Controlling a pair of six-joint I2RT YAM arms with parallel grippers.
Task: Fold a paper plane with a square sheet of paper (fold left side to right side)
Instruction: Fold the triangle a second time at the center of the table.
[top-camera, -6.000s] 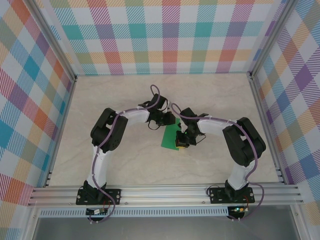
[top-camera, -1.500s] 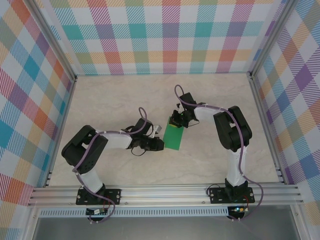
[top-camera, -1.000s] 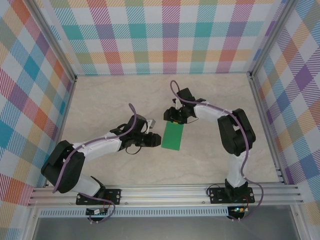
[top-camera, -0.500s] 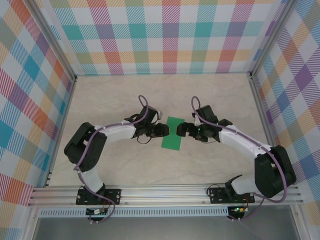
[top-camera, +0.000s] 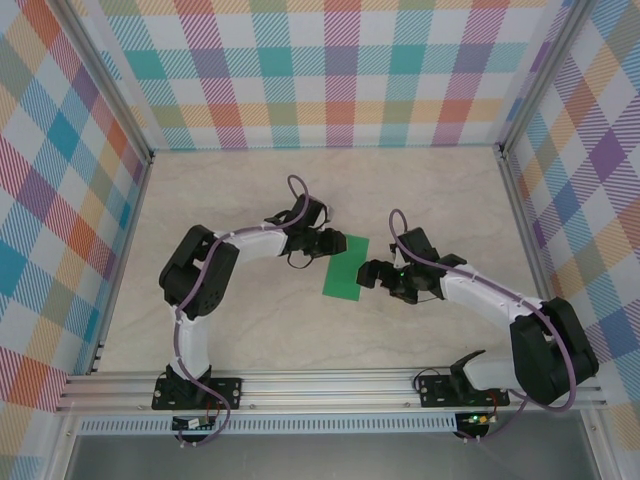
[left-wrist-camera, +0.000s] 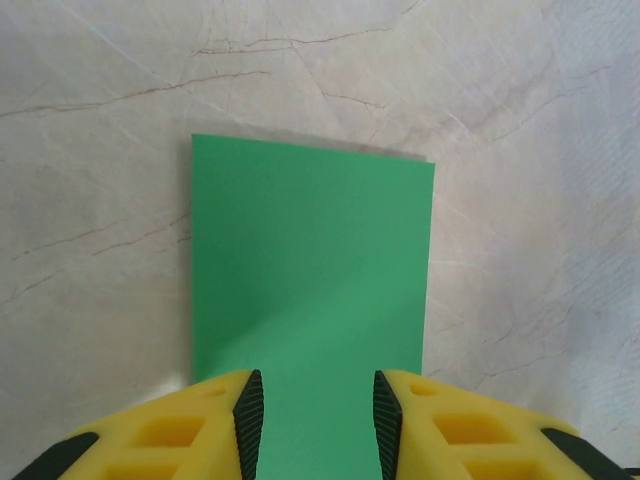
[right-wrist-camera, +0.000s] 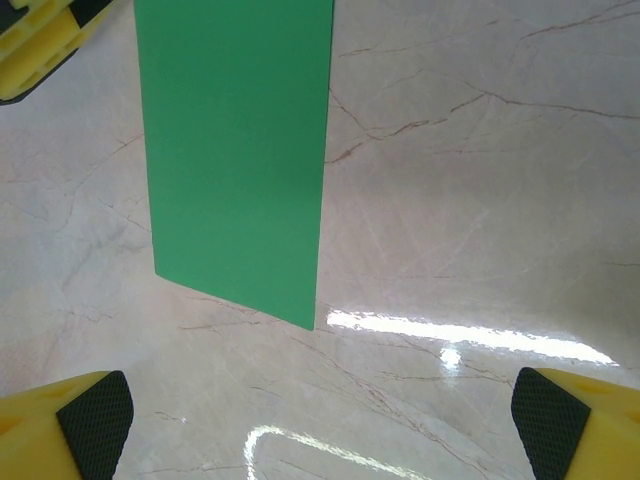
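The green sheet of paper (top-camera: 346, 268) lies flat on the marble table as a narrow folded rectangle, long axis running away from the arm bases. My left gripper (top-camera: 334, 243) hovers at its far left end, partly open. In the left wrist view the paper (left-wrist-camera: 312, 270) stretches ahead and passes under the gap between the left gripper (left-wrist-camera: 316, 425) fingers. My right gripper (top-camera: 369, 274) sits just right of the paper's right edge, open wide. The right wrist view has the paper (right-wrist-camera: 235, 150) ahead at upper left, with bare table between the right gripper (right-wrist-camera: 320, 425) fingertips.
Plaid multicolour walls (top-camera: 330, 70) close in the table on three sides, and an aluminium rail (top-camera: 330, 385) runs along the near edge. A yellow finger of the left gripper (right-wrist-camera: 35, 40) appears at the top left of the right wrist view.
The left gripper has moved from the paper's left edge up to its far end. The right gripper has drawn back toward the near right. The paper has stayed put.
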